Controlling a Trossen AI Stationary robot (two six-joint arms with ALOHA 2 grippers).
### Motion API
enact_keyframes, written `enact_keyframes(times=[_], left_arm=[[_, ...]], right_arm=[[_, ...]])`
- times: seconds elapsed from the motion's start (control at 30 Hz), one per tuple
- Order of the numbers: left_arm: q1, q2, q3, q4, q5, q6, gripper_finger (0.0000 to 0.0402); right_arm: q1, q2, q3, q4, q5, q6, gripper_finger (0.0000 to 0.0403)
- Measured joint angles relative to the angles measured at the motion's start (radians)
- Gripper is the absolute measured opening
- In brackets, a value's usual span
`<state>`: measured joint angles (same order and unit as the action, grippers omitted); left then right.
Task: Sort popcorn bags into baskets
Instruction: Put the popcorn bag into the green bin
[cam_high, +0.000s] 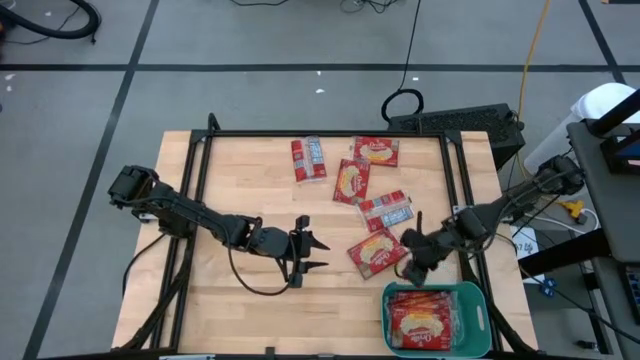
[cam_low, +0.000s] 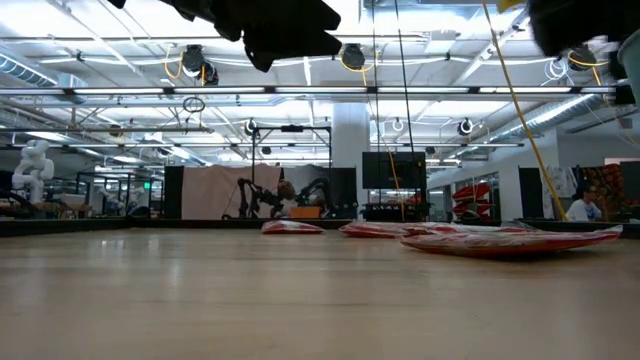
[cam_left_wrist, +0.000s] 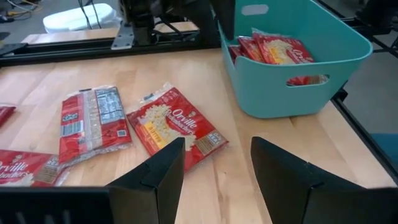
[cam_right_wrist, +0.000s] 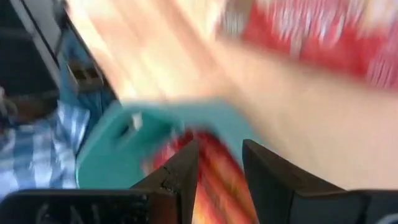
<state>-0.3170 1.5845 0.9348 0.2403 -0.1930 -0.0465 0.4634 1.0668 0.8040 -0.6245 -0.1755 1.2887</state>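
The right gripper (cam_high: 412, 272) hung just over the far rim of the teal basket (cam_high: 477, 296), at the table's near right corner. Its fingers stood parted in the right wrist view, with a red-and-yellow smear between them; whether they pinched a bag there could not be told. If a bag was in transit, the sound course seemed to be to carry it fully past the rim, centre it over the packets already stacked inside (cam_high: 421, 325), and only then let go.

The left gripper (cam_high: 306, 254) waited mid-table, released and empty.

Five popcorn bags remained loose on the wood. The nearest (cam_high: 376, 252) lay just beside the right gripper, label-side ones (cam_high: 386, 210) (cam_high: 308, 158) farther off. Two more (cam_high: 351, 182) (cam_high: 376, 151) overlapped slightly, which might hamper a clean pick.
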Motion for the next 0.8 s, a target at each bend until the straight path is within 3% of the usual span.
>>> enact_keyframes(times=[0.4, 0.5, 0.6, 0.7, 0.8], left_arm=[[0.032, 0.044, -0.001, 0.015, -0.073, -0.031, 0.0186], [0.054, 0.110, 0.001, 0.099, -0.089, -0.105, 0.0187], [0.081, 0.177, 0.003, 0.134, -0.084, -0.154, 0.0187], [0.107, 0.226, 0.005, 0.131, -0.055, -0.165, 0.0195], [0.123, 0.276, 0.009, 0.156, -0.028, -0.142, 0.0222]], right_arm=[[-0.166, 0.015, 0.000, 0.080, 0.391, -0.246, 0.0116], [-0.168, 0.043, -0.003, 0.213, 0.546, -0.359, 0.0116], [-0.159, 0.087, -0.039, 0.471, 0.651, -0.501, 0.0116], [-0.157, 0.135, -0.084, 0.689, 0.674, -0.604, 0.0116], [-0.160, 0.165, -0.109, 0.734, 0.696, -0.626, 0.0116]])
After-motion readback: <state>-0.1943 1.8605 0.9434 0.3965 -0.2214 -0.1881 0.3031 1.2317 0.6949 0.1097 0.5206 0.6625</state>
